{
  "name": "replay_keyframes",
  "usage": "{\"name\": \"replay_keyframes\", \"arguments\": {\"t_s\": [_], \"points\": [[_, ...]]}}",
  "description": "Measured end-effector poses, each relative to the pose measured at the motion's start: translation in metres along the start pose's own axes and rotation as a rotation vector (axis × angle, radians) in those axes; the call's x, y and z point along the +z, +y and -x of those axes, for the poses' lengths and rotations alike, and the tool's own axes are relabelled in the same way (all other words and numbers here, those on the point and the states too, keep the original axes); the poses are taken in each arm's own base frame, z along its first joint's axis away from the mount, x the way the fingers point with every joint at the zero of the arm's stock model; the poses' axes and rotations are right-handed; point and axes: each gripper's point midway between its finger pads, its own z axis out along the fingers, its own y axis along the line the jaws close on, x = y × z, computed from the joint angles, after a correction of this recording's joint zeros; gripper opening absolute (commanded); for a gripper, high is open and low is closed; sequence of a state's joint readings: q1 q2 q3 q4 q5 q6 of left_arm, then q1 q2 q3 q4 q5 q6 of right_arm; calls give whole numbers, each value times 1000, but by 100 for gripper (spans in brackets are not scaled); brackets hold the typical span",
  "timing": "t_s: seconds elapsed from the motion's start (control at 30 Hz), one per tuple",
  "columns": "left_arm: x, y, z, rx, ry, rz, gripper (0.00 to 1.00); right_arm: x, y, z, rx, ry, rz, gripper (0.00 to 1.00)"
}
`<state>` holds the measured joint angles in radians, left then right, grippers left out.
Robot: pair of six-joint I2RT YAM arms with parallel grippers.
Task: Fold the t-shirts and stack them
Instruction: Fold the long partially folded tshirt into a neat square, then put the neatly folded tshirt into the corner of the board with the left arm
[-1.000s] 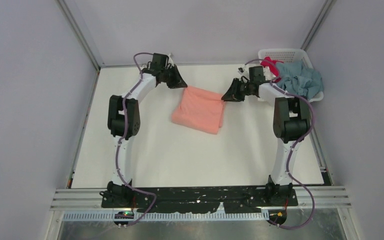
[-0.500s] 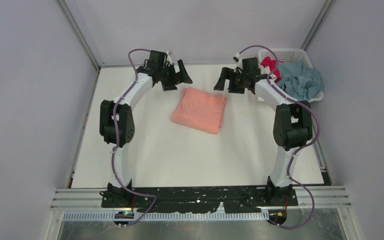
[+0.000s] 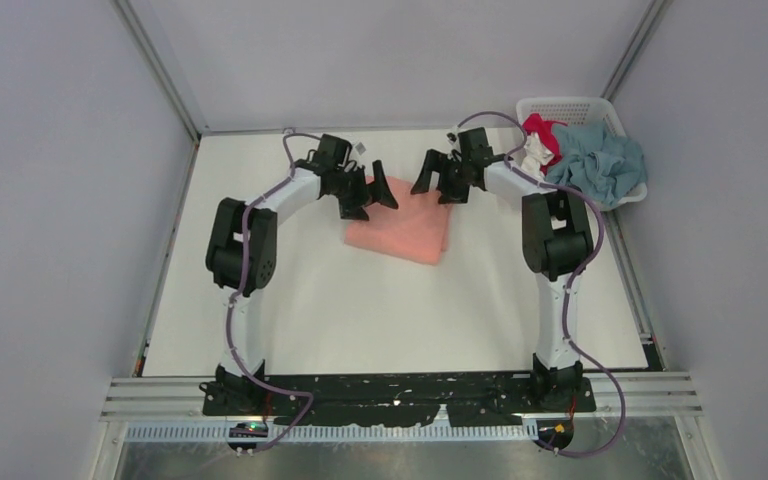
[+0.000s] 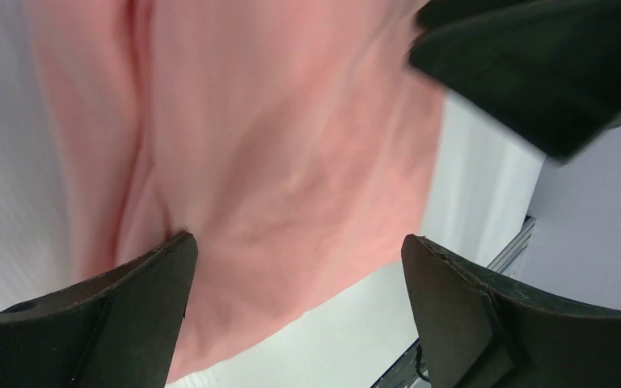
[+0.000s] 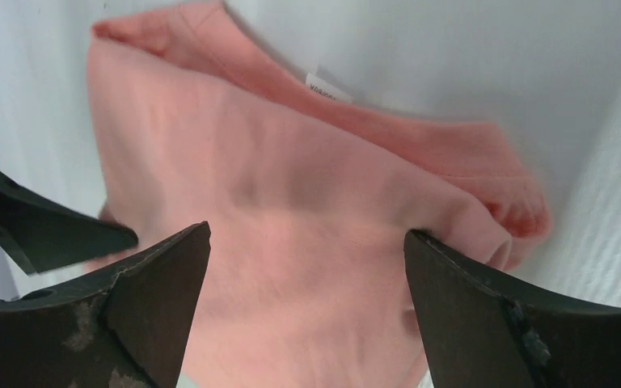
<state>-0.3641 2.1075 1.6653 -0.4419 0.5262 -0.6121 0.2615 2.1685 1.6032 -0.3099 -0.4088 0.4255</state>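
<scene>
A folded salmon-pink t-shirt point(image 3: 400, 232) lies flat on the white table, a little beyond its middle. My left gripper point(image 3: 373, 200) hovers open over the shirt's far left part; pink cloth point(image 4: 275, 145) fills its view under the spread fingers, with nothing between them. My right gripper point(image 3: 436, 184) hovers open over the far right corner, and the shirt point(image 5: 307, 186) shows a small label at its folded edge. Dusty blue point(image 3: 600, 160), red point(image 3: 538, 127) and white point(image 3: 532, 155) t-shirts are heaped in the basket.
The white lattice basket point(image 3: 570, 103) stands at the far right corner, just behind the right arm. Grey walls close in the table point(image 3: 380, 310) on three sides. The arms' bases sit on the black rail at the near edge.
Both grippers opened and let go of the pink shirt's far corners. They moved away, then swung inward toward each other over the shirt's far edge.
</scene>
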Motion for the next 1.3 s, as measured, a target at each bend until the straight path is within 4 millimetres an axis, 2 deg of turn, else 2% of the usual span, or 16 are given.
{"name": "replay_keyframes", "arguments": {"t_s": [0.07, 0.13, 0.23, 0.37, 0.5, 0.67, 0.77, 0.87, 1.0, 1.07, 1.13, 1.2, 1.3], "points": [[8, 21, -23, -37, 53, 31, 100, 2, 0, 13, -8, -20, -14, 95], [13, 33, -41, -67, 93, 38, 100, 3, -2, 17, -13, -27, -21, 95], [9, 30, -46, -59, 82, 4, 100, 6, -3, 13, -23, -20, -22, 95], [4, 28, -66, -35, 75, 7, 100, 4, 1, 4, -51, -23, -6, 95], [-10, 26, -106, -20, 92, 10, 100, -9, 9, -28, -75, 12, 4, 95], [-36, 20, -169, 19, 127, 46, 99, -36, 21, -87, -108, 82, 2, 95], [-54, 11, -193, 59, 138, 57, 99, -52, 29, -112, -128, 114, -2, 95], [-73, -1, -186, 98, 82, 61, 99, -70, 38, -109, -148, 90, 1, 95], [-88, -9, -151, 122, -18, 97, 100, -104, 57, -82, -188, -34, 17, 95], [-88, -6, -132, 113, -46, 124, 94, -124, 64, -73, -203, -98, 25, 95], [-80, 7, -113, 83, -53, 159, 85, -137, 67, -69, -209, -138, 31, 95], [-66, 26, -104, 49, -28, 192, 77, -144, 64, -71, -207, -156, 26, 95], [-44, 62, -108, -10, 43, 255, 69, -143, 51, -80, -190, -138, 2, 95]]}}
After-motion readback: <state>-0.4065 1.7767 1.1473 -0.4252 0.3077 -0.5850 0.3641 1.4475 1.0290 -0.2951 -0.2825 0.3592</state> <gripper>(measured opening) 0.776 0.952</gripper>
